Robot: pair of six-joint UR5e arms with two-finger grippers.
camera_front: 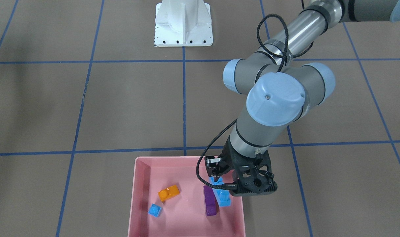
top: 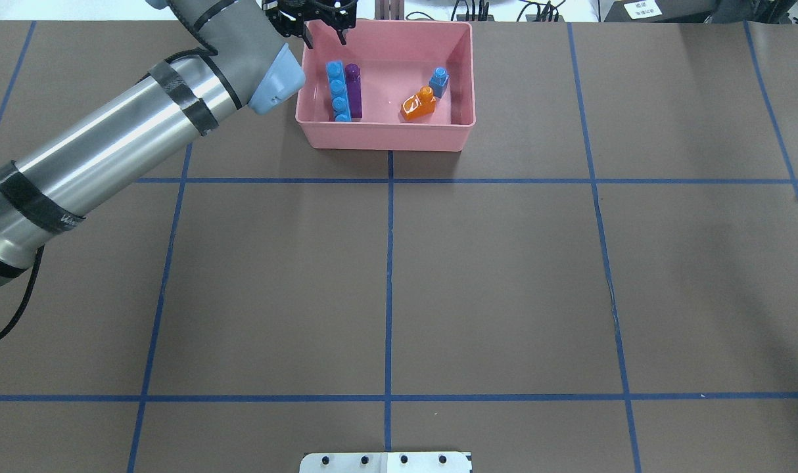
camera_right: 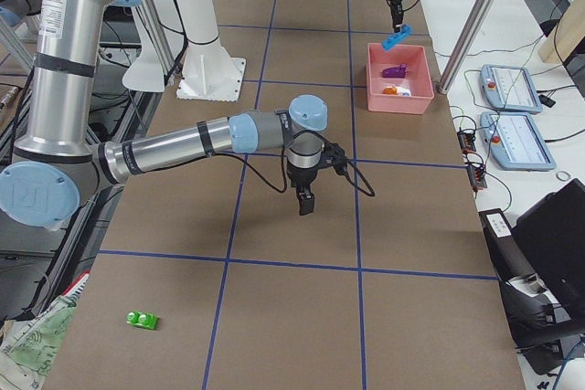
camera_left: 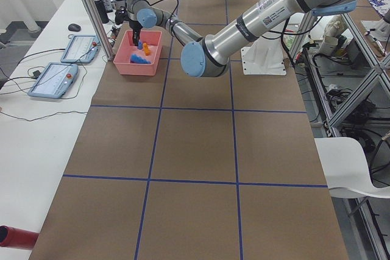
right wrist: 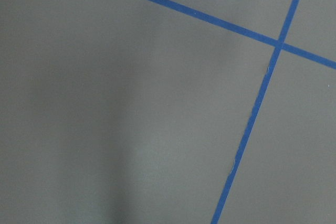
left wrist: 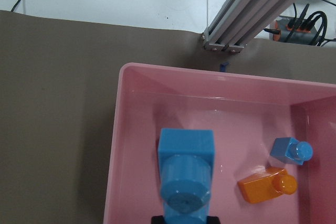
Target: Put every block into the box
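Observation:
The pink box [camera_front: 135,197] holds the orange brick [camera_front: 168,193], the tiny blue cube [camera_front: 155,210] and the purple brick [camera_front: 210,200]. My left gripper [camera_front: 217,177] is opening on one end of the long blue brick [camera_front: 223,197] and is letting go of it, tilted above the box, over the purple brick. The left wrist view shows this brick [left wrist: 186,177] close up between the fingertips. The green brick [camera_right: 142,320] lies alone on the table, far from the box. My right gripper [camera_right: 304,205] hangs over mid-table; it is open.
A white metal base [camera_front: 183,26] stands at the robot's side of the table. An aluminium post [left wrist: 257,9] rises just beyond the box's far edge. Control tablets [camera_left: 61,80] lie on the white side table past it.

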